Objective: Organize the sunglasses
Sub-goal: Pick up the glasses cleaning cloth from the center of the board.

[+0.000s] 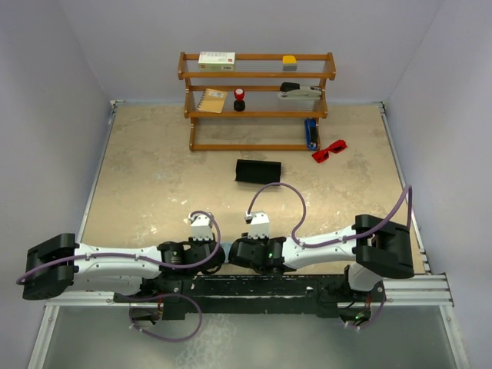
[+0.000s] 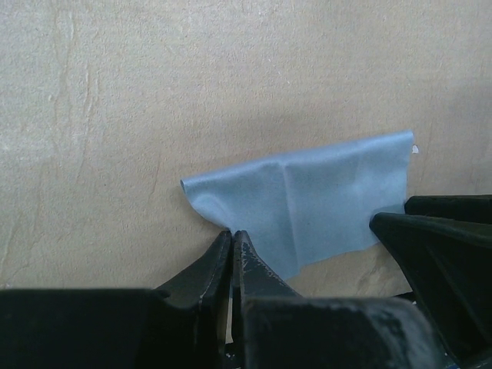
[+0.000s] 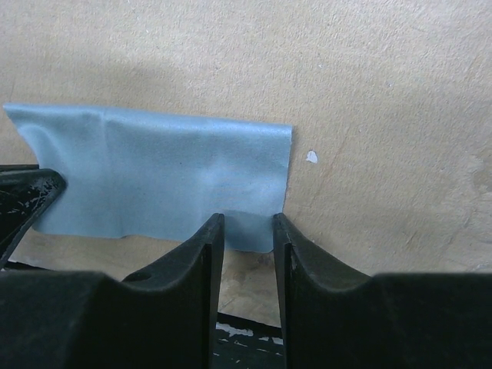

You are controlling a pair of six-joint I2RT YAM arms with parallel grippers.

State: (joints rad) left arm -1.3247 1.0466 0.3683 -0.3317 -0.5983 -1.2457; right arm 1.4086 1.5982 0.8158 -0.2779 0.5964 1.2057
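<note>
Left gripper (image 2: 232, 237) and right gripper (image 3: 246, 227) at a blue cloth (image 2: 307, 200); sunglasses (image 1: 329, 150) on the table (image 1: 154, 169) by the shelf (image 1: 257, 100).
From above, the shelf is seen at the back with a black case (image 1: 257, 171) in front of it. The red sunglasses lie just right of the shelf's foot, well apart from both arms, and are seen only in this view. The cloth is mostly hidden there under the folded arms and is shown well by the wrist views alone. In the left one the left gripper's tips are pressed together at the cloth's near edge. In the right one the right gripper's fingers are held apart, with a clear gap over that edge.
</note>
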